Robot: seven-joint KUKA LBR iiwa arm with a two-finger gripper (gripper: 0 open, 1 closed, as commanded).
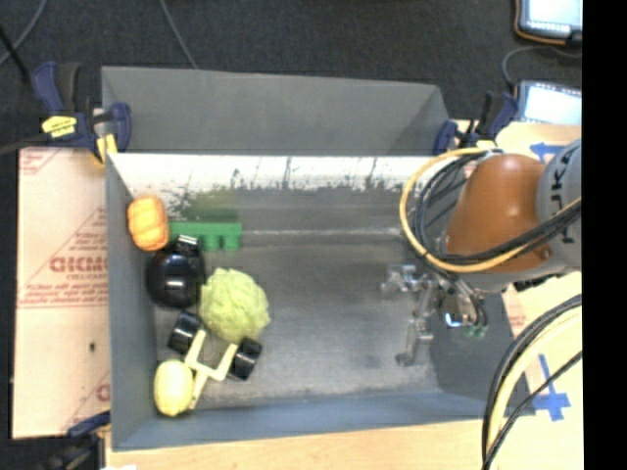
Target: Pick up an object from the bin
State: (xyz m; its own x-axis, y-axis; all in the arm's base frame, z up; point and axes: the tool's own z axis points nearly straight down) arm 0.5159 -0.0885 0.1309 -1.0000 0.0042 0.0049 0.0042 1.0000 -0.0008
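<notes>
Reaching in from the right of frame: gripper (416, 321), over bare grey floor of the bin (323, 351), orange wrist cover (495, 213) and cables (431, 233) above it. Open or clenched: can't tell from this angle. Pickable things all lie well apart from it, along the left wall: pumpkin (147, 223) and green block (206, 234) upper left, black ball (174, 277), lettuce (235, 304) nearest the gripper, wheeled toy (214, 352), lemon (173, 388) lower left.
</notes>
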